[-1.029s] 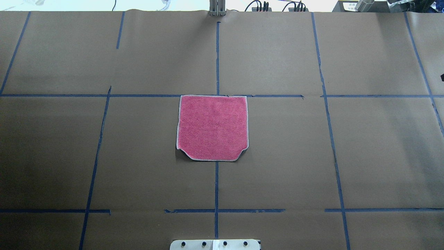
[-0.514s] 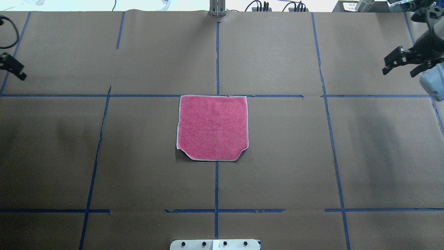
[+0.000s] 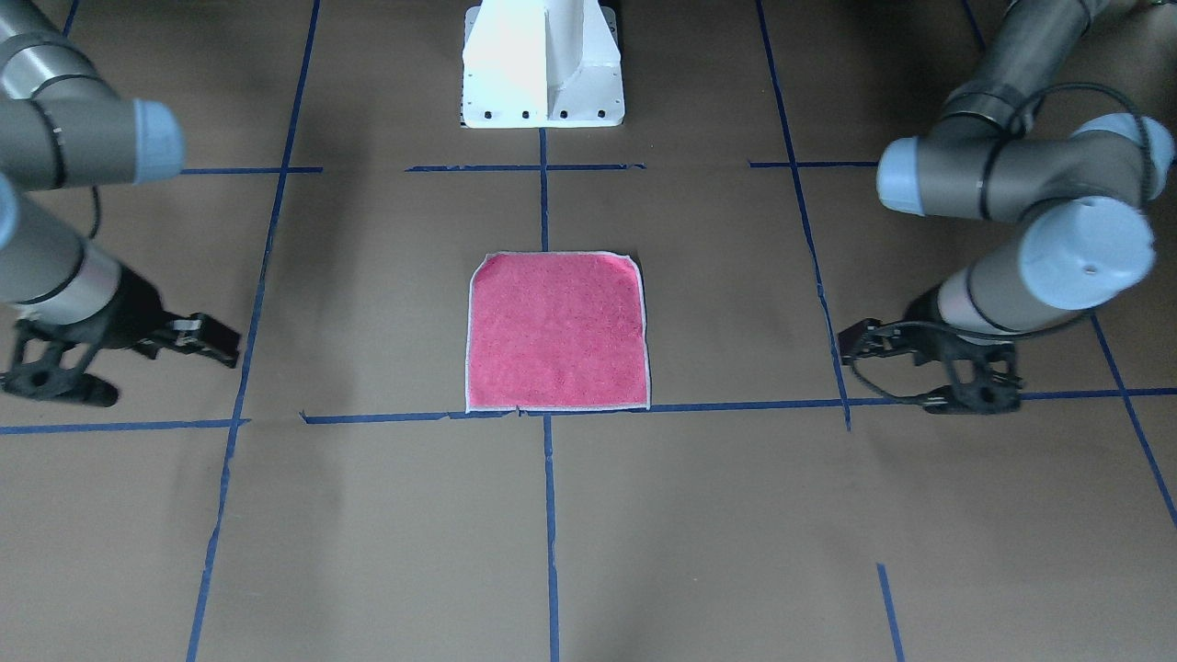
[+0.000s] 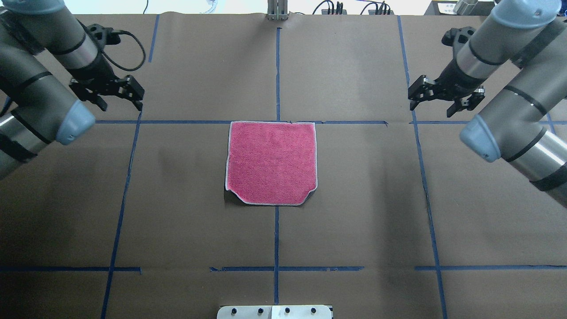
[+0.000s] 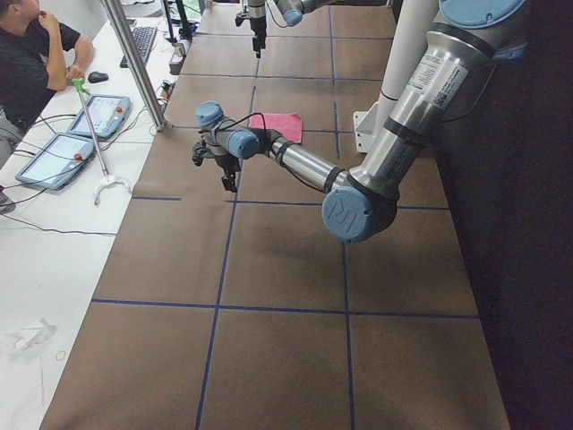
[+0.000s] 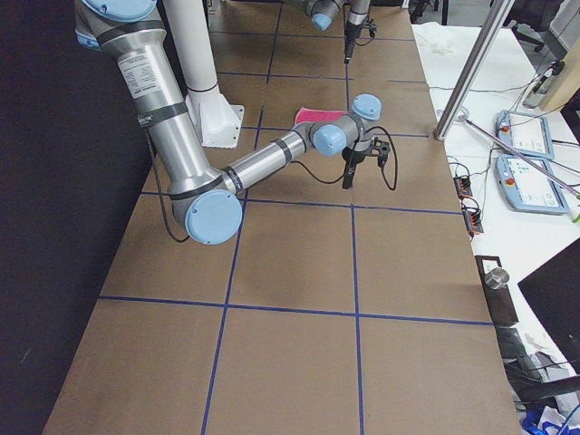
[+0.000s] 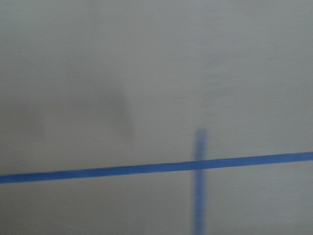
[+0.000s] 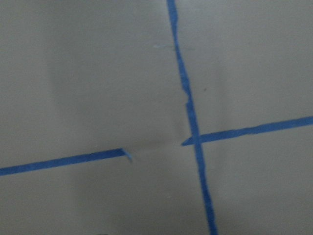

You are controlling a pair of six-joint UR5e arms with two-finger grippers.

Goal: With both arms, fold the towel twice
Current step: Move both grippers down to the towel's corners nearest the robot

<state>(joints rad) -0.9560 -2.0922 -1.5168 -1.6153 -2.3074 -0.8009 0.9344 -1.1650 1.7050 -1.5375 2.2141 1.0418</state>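
Bare paper surrounds the small square pink terry towel (image 4: 271, 163) on all four sides of the brown paper-covered table (image 4: 186, 212); only flat blue tape lines (image 4: 277, 235) cross it. The black two-finger left gripper (image 4: 120, 105) and black two-finger right gripper (image 4: 430, 110), fingers spread, hang well out to either side of the towel's far edge, with open paper between; the white pedestal base (image 3: 542, 64) stands at the robot's edge, apart from the towel; a grey metal post (image 4: 277, 11) rises at the far edge.
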